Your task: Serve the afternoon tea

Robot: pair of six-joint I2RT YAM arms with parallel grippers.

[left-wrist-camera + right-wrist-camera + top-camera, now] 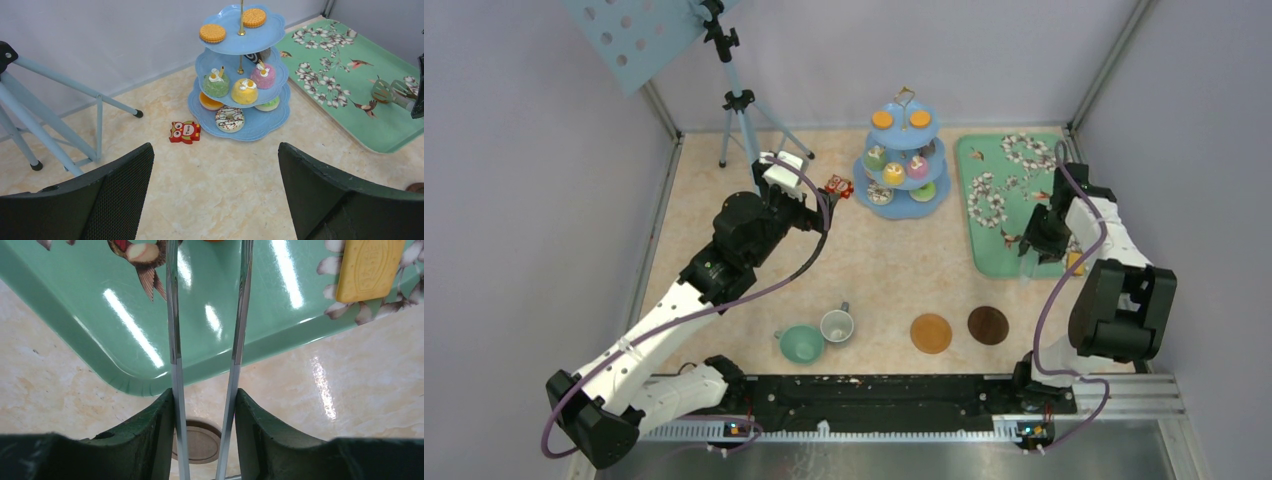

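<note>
Right claw (205,407) grips metal tongs (173,315) over the near edge of the green tray (75,300); left claw (215,150) hangs open, near the blue tiered stand (265,125).

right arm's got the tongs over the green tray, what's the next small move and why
Probably nudge the right tool, shut on the tongs, left over the tray, away from the yellow biscuit, since the round orange-brown piece is at the blades' tips. The biscuit lies on the tray, right of both blades in the wrist view, outside their gap.
</note>
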